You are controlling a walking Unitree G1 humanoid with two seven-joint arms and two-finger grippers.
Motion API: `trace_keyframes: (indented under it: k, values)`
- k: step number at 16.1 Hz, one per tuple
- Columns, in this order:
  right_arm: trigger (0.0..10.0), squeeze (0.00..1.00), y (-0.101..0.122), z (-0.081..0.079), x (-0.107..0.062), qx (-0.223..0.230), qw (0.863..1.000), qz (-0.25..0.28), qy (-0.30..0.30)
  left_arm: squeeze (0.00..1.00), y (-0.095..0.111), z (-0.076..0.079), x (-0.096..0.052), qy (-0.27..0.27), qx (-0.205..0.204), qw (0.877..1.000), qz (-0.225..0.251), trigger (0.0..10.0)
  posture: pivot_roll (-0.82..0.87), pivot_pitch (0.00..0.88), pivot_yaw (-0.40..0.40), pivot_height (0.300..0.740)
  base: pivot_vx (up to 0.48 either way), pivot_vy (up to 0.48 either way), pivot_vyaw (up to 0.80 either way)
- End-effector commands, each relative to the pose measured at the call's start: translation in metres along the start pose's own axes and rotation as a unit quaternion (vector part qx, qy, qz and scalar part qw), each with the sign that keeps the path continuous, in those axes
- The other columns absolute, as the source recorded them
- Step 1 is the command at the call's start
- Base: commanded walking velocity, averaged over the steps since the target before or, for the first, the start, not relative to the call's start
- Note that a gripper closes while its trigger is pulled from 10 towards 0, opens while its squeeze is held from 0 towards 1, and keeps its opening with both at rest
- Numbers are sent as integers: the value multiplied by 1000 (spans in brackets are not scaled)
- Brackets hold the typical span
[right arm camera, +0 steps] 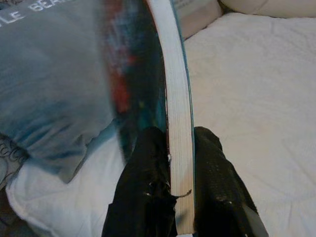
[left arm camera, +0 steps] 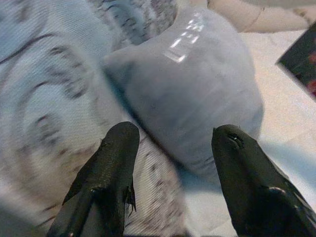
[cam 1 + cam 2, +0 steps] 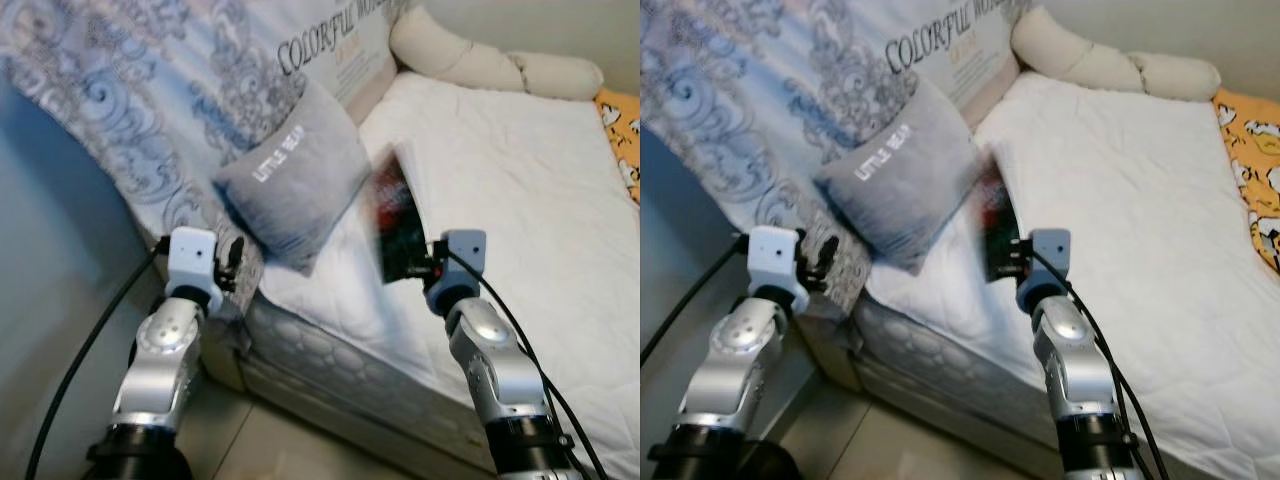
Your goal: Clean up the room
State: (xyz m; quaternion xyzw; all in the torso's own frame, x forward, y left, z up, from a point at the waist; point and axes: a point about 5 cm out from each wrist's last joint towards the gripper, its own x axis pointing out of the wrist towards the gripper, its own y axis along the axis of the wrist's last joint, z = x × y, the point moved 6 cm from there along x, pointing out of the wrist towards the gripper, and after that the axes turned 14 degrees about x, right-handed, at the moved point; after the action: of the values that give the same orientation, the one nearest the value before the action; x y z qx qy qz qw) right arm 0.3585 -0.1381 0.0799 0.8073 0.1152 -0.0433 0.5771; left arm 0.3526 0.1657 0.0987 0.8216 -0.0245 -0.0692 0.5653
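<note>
The book (image 1: 175,84) stands on edge, blurred, above the white bed (image 3: 520,190), pinched at its lower end between the closed-in jaws of the right gripper (image 1: 177,168), just beside the grey cushion (image 3: 295,180). To do this well I'd say keep the squeeze firm near the open page edge and carry it level so the pages don't splay. The left gripper (image 2: 173,163) hovers with jaws spread before the cushion and the patterned blue quilt (image 3: 130,90); cream bolsters (image 3: 470,55) line the far wall.
</note>
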Motion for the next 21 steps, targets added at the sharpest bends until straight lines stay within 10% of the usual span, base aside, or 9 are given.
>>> trace_keyframes:
  k: [1,16,21]
  values:
    - [10000,0,19,9,0,5,1000,29,-10,0,6,7,1,-10,2,1000,10,10000,10,0,-12,740,337,0,-544]
    - [10000,0,9,1,6,3,1000,13,-1,0,0,-2,-3,-2,9,1000,-5,10000,52,0,-16,740,328,0,-89]
    - [10000,0,8,-1,20,50,999,-11,-7,0,-1,4,-9,-81,3,997,3,10000,57,0,-2,740,0,0,0]
